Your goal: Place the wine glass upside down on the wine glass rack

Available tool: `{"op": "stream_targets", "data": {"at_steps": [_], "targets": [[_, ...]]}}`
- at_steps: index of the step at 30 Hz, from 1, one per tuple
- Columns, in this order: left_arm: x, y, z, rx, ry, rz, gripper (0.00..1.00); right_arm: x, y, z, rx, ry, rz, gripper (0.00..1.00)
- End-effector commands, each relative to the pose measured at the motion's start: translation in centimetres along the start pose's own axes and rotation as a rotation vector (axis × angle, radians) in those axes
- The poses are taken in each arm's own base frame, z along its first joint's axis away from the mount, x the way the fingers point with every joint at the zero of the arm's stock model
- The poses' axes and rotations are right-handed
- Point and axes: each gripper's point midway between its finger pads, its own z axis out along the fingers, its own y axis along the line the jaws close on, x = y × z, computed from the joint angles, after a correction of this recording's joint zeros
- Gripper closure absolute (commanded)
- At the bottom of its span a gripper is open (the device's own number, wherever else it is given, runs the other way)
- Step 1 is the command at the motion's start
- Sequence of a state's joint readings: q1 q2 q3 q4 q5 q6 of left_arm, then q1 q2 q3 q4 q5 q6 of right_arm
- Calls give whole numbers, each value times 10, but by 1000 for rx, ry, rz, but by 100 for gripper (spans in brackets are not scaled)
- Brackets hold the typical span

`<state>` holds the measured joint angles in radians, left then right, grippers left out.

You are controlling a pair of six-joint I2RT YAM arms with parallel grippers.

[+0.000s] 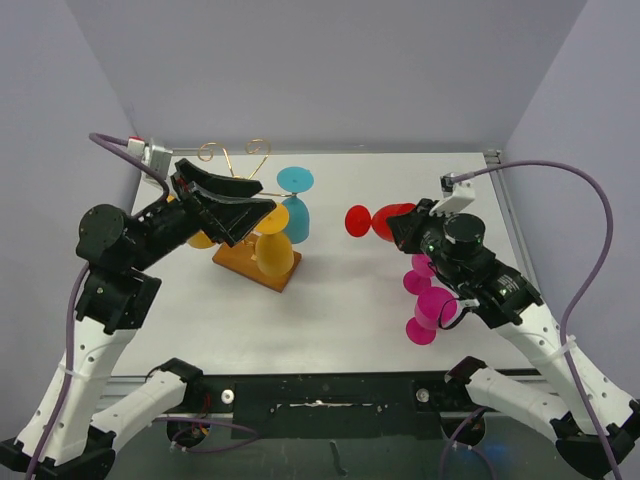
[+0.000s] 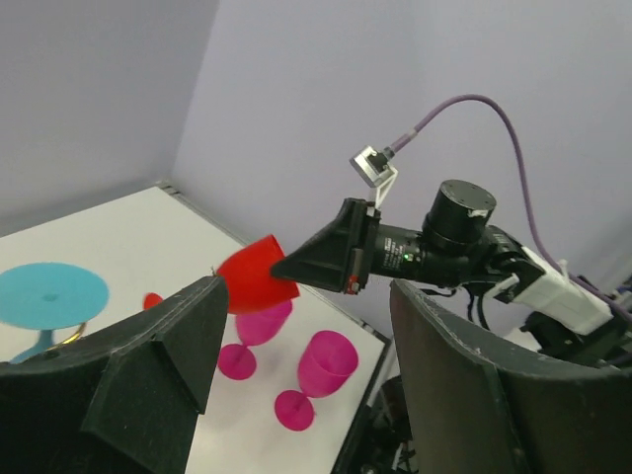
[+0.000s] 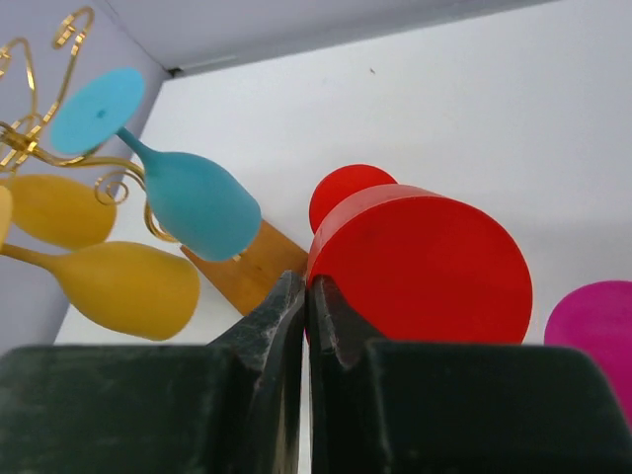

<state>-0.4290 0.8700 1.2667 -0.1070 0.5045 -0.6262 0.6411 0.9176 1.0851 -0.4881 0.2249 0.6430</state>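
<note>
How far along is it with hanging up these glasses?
Partly done. A blue glass and yellow glasses already hang upside down on the gold rack. The right gripper is pinching the red glass by its rim, tipped sideways and not yet at the rack. The left gripper is open, holding nothing. Pink glasses wait on the table.

The red wine glass (image 3: 420,267) at the right gripper (image 3: 306,296) tips looks like smooth, matt, opaque plastic. So do the blue glass (image 3: 197,202) and yellow glasses (image 3: 128,286) to its left. The rack (image 3: 18,148) is thin, shiny gold metal wire on a plain wooden base (image 3: 247,269). The gripper's fingers are dull black plastic, faintly grainy. The counter (image 1: 340,300) is smooth matt white.
</note>
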Motion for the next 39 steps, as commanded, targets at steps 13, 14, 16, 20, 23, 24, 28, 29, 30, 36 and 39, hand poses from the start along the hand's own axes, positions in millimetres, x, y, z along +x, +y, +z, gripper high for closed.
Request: {"op": "stream_targets", "data": {"at_steps": [13, 14, 16, 20, 23, 24, 28, 29, 30, 36, 39], "targets": [[-14, -14, 30, 170, -69, -233, 35, -115, 60, -47, -355, -555, 133, 100], [-16, -12, 32, 155, -72, -241, 35, -119, 63, -50, -370, -571, 133, 100], [-19, -6, 36, 120, -80, -269, 35, -125, 68, -56, -399, -596, 131, 100], [-20, 1, 43, 114, -105, -341, 35, -136, 76, -67, -449, -640, 133, 100], [-21, 4, 49, 123, -123, -407, 35, -141, 83, -74, -488, -659, 146, 100], [-21, 5, 53, 118, -123, -432, 35, -143, 85, -77, -506, -666, 150, 100], [-17, 13, 71, 90, -120, -504, 35, -147, 95, -87, -575, -689, 156, 100], [-15, 12, 75, 90, -115, -518, 35, -147, 97, -89, -588, -692, 157, 100], [-11, 12, 80, 87, -107, -532, 35, -148, 98, -91, -602, -696, 160, 100], [10, 17, 106, 52, -103, -612, 39, -148, 107, -96, -666, -702, 173, 100], [9, 24, 112, 18, -151, -643, 41, -148, 111, -96, -688, -698, 174, 100]]}}
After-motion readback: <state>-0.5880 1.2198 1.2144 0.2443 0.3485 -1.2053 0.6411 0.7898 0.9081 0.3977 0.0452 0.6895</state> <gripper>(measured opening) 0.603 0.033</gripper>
